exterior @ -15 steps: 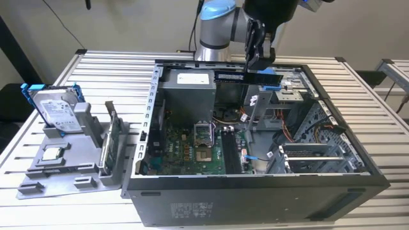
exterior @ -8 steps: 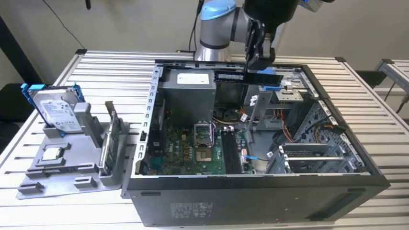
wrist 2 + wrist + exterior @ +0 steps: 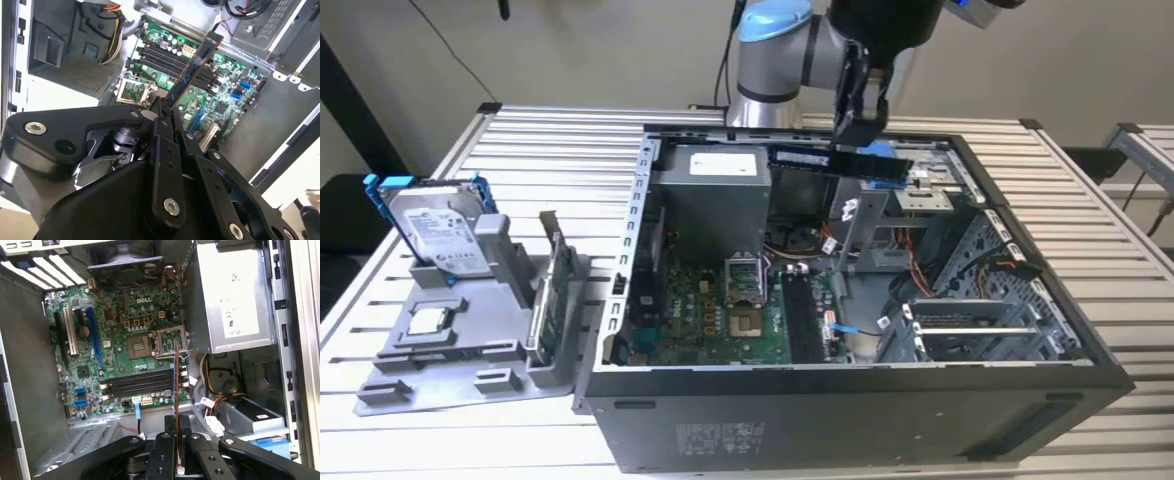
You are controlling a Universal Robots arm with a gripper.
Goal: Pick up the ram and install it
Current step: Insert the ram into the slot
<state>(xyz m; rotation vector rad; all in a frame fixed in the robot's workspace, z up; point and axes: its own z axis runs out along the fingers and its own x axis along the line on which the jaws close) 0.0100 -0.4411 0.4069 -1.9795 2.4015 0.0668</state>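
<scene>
Jaws clamped on the ram (image 3: 817, 157), which hangs over the open computer case (image 3: 854, 420), up by the grey power supply (image 3: 710, 178). Its long axis lies roughly level, running across the exterior view (the gripped stretch is hidden in the grip). In the first wrist view it is edge-on, a thin line above the memory slots (image 3: 135, 382). The second wrist view shows its flat side instead, pointing out from the jaws over the motherboard (image 3: 150, 60).

Matt black fingers (image 3: 161, 131), ribbed metal table (image 3: 560, 140)
</scene>
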